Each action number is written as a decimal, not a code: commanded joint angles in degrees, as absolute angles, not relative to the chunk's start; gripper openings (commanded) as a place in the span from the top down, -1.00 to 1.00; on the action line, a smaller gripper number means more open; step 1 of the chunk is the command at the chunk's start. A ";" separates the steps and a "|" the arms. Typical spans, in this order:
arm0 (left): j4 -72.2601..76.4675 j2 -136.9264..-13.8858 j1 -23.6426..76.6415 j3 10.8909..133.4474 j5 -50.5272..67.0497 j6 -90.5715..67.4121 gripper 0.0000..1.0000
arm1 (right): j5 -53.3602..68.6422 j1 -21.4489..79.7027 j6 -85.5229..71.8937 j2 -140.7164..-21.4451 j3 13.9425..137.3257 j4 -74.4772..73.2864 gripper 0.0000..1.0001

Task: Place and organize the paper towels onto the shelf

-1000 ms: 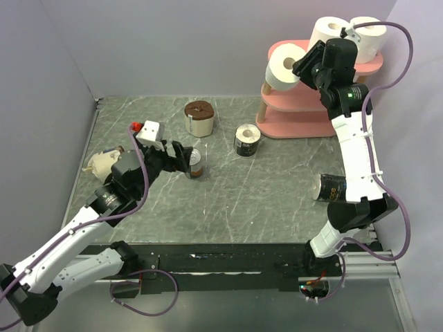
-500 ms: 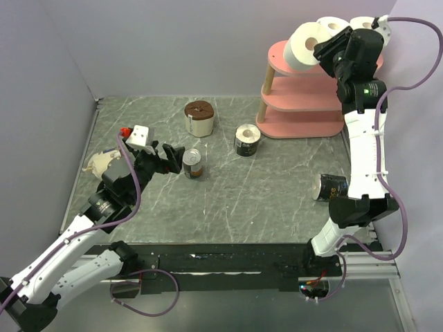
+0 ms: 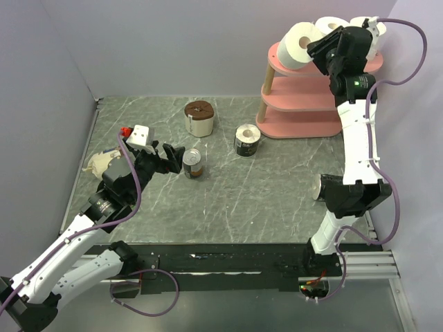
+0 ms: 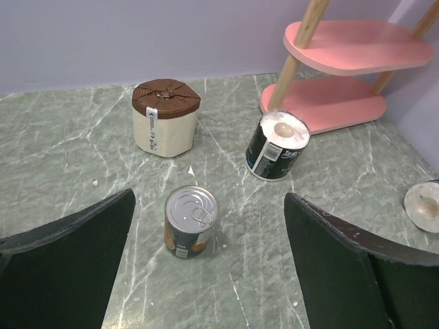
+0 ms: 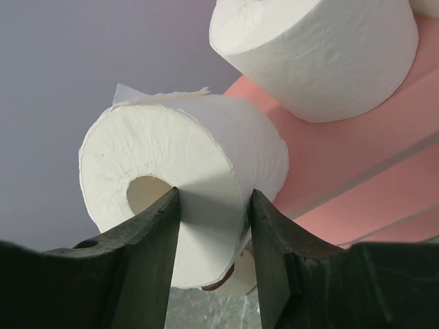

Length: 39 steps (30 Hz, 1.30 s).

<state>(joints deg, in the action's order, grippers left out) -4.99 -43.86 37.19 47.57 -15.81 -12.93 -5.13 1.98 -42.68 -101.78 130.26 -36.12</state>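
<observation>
The right pincer pinches a white roll on its side, one finger beside the hollow core and the other on the outer wrap. It holds the roll at the left end of the top tier of the shelf. Whether the roll touches the board cannot be told. That end appears to be chosen because two white rolls already stand farther right on the same tier, so only the part nearest the rim is free. A roll lying sideways there could roll off the edge. The two lower tiers look bare and open at the front. The left pincer is held well above the table with its jaws spread around nothing, just short of a small can. Beyond the can, a brown-topped cream roll and a black-printed roll stand upright on the surface, well apart, with room around each. Another roll lies at the right.
</observation>
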 commanded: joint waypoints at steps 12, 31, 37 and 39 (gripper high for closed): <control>-2.99 -43.42 36.30 48.34 -13.80 -12.66 -0.93 | -6.94 1.58 -44.65 -104.41 137.11 -31.20 0.13; -2.90 -43.59 35.68 48.43 -13.10 -12.83 -0.93 | -8.70 1.58 -44.56 -105.20 139.22 -32.34 -0.12; -2.81 -43.68 35.60 48.34 -13.10 -12.74 -0.93 | -7.74 1.67 -43.08 -105.12 139.74 -32.08 -0.15; -2.90 -43.68 35.60 48.43 -13.01 -12.66 -0.93 | -7.30 1.93 -40.71 -104.68 139.83 -31.99 -0.15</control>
<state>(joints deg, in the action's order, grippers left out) -4.99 -43.83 35.92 47.57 -14.17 -12.95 -7.57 1.98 -43.81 -105.38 136.94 -34.48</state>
